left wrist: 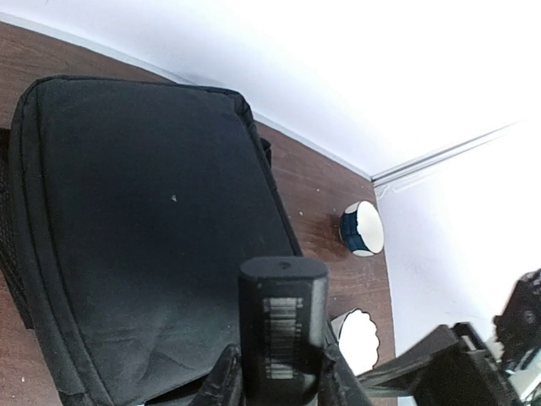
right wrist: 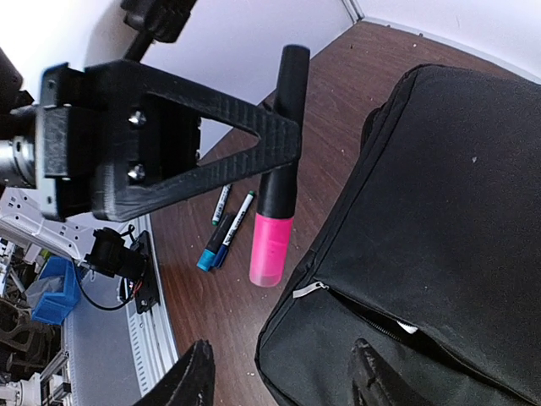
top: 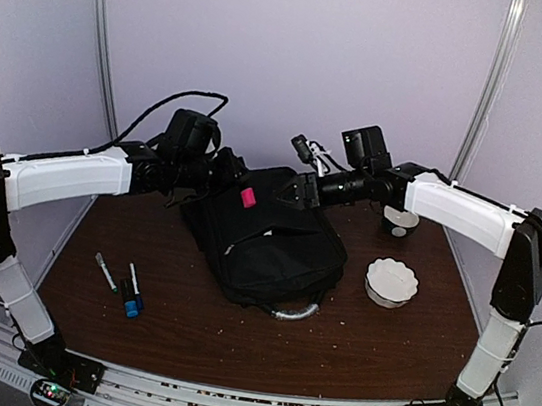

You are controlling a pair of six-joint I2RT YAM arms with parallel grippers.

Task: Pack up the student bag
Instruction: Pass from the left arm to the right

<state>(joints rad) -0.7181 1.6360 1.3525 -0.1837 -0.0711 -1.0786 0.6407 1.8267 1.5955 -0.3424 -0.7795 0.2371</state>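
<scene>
1. The large black fabric backpack (top: 275, 249) is seen as matt woven cloth; its small zip pull (right wrist: 309, 289) looks like dull metal.
2. The curved grey-silver top handle (top: 294, 314) is given a soft sheen.
3. The dark brown wood-grain surface (top: 231, 344) is smooth and faintly glossy.
4. The pink and black plastic highlighter (right wrist: 272, 245) is smooth, slightly shiny.
5. The left gripper (right wrist: 287, 144) is formed of matt black plastic, fixed with bright metal screws (right wrist: 136, 172).
6. The white scalloped bowl (top: 391, 281) appears glazed.
</scene>
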